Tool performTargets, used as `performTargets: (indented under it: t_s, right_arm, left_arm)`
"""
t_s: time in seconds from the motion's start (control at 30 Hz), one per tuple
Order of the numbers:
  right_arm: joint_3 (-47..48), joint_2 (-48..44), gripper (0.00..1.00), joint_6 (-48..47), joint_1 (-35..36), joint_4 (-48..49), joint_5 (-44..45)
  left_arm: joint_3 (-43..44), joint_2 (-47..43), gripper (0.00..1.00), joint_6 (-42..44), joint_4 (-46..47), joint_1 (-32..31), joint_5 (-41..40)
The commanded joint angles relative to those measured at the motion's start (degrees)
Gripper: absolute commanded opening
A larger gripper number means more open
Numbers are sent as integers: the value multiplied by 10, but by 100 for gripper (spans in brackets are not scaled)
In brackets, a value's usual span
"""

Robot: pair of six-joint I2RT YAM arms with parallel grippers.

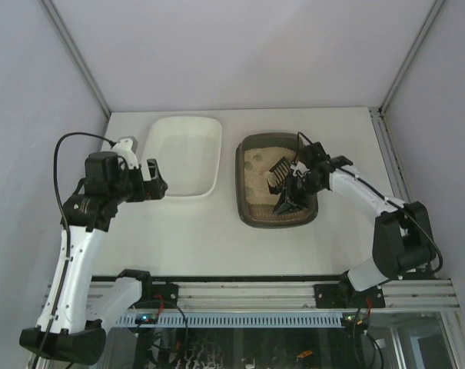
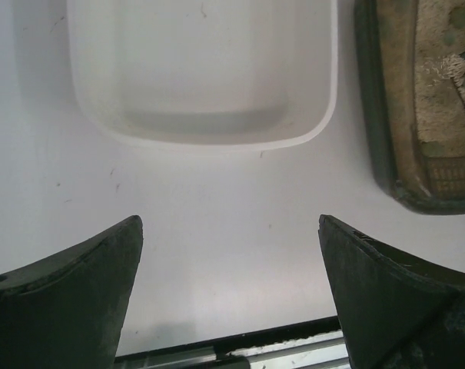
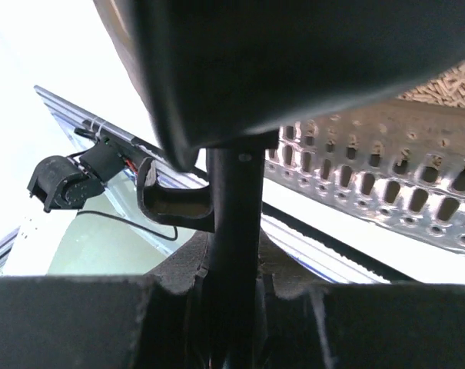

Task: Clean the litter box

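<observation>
Litter box (image 1: pixel 240 184): right of white tray (image 1: pixel 217 157), mid-table. Likely rigid plastic, heavy with sand, spill-prone; grip wide rim, keep level. Right gripper (image 1: pixel 295 184) clamped on scoop (image 3: pixel 230 231) handle over litter. Left gripper (image 1: pixel 157 187) jaws wide, empty.

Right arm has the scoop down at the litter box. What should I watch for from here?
1. The right gripper is shut on the thin handle of the scoop, so a loaded scoop might twist in the grip.
2. Bare table separates the litter box from the white tray, and litter could drop there in transit.
3. The open left gripper hangs close to the tray's near edge and may crowd a dump.
</observation>
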Motion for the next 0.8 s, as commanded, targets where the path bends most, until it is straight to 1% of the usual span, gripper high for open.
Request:
performTargets:
  t_s: [0.0,0.1,0.2,0.3,0.33,0.4,0.47,0.5,0.63,0.77]
  right_arm:
    - [-116,-66,0,79,-18,227,-64]
    - [-155,-71,0,110,-20,330,-73]
    - [-184,-60,0,131,-21,426,-96]
    - [-225,-59,0,163,-21,548,-111]
    - [-237,-59,0,170,-21,596,-112]
    - [-259,-60,0,179,-22,658,-109]
    - [-293,-59,0,195,-23,736,-115]
    - [-312,-57,0,205,-24,781,-119]
    - [-407,-35,0,284,-29,1026,-144]
    - [-456,6,0,343,-40,1217,-173]
  left_arm:
    - [-49,-32,100,52,-26,24,-24]
    - [-71,-41,100,87,-43,39,-14]
    - [-78,-45,100,123,-45,47,-40]
    - [-78,-50,100,161,-46,57,-47]
    - [-80,-50,100,177,-48,59,-42]
    - [-80,-41,100,187,-50,62,-35]
    - [-78,-33,97,195,-54,68,-5]
    - [-77,-29,97,195,-55,70,4]
    - [-78,-25,97,175,-49,72,38]
    - [-86,-40,96,170,-38,78,59]
